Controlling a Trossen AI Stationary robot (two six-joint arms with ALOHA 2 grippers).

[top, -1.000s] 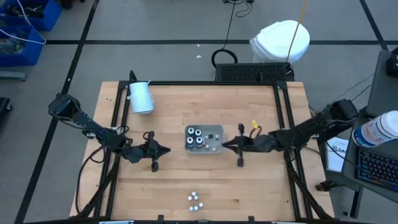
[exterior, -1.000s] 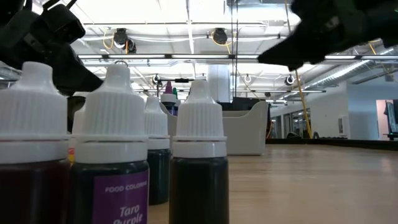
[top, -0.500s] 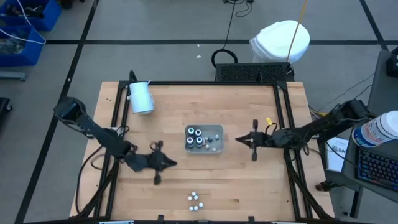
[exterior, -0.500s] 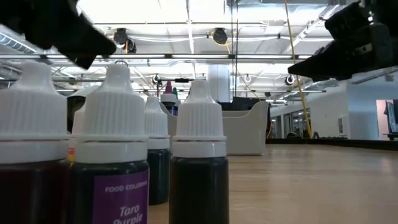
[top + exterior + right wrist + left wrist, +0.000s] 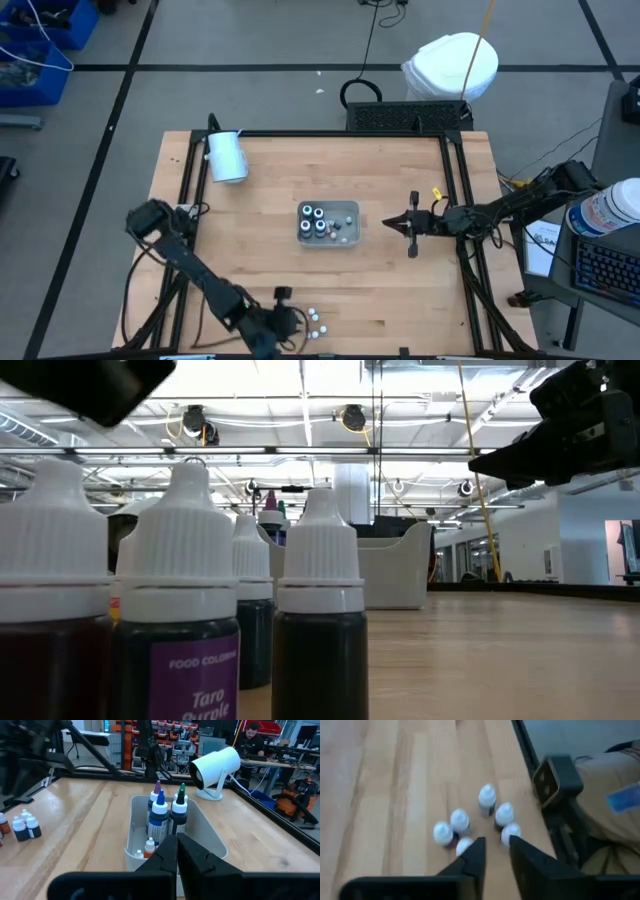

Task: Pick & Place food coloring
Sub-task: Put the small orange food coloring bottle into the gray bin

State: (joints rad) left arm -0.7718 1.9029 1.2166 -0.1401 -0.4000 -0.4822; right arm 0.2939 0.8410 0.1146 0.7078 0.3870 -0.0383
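Four dark food coloring bottles (image 5: 318, 219) with pale tops stand in the pale grey tray (image 5: 348, 238) at mid-table; they also show in the right wrist view (image 5: 165, 812). Several small white-capped bottles (image 5: 313, 322) stand in a cluster near the table's near edge, also seen in the left wrist view (image 5: 487, 798) and close up in the low view (image 5: 190, 610). My left gripper (image 5: 495, 844) (image 5: 295, 322) is open, just left of this cluster, its tips beside the nearest caps. My right gripper (image 5: 177, 840) (image 5: 395, 223) is shut and empty, right of the tray.
A large white cylinder (image 5: 227, 157) lies at the table's far left. Black frame rails (image 5: 462, 200) run along the table's sides. A person sits in the room beyond the table (image 5: 252, 740). Bare wood lies between the tray and the near cluster.
My left gripper has swung from beside the tray toward the table's near edge, down to the cluster of small bottles. My right gripper has drawn back from the tray toward the table's right edge. The bottles have stayed in place.
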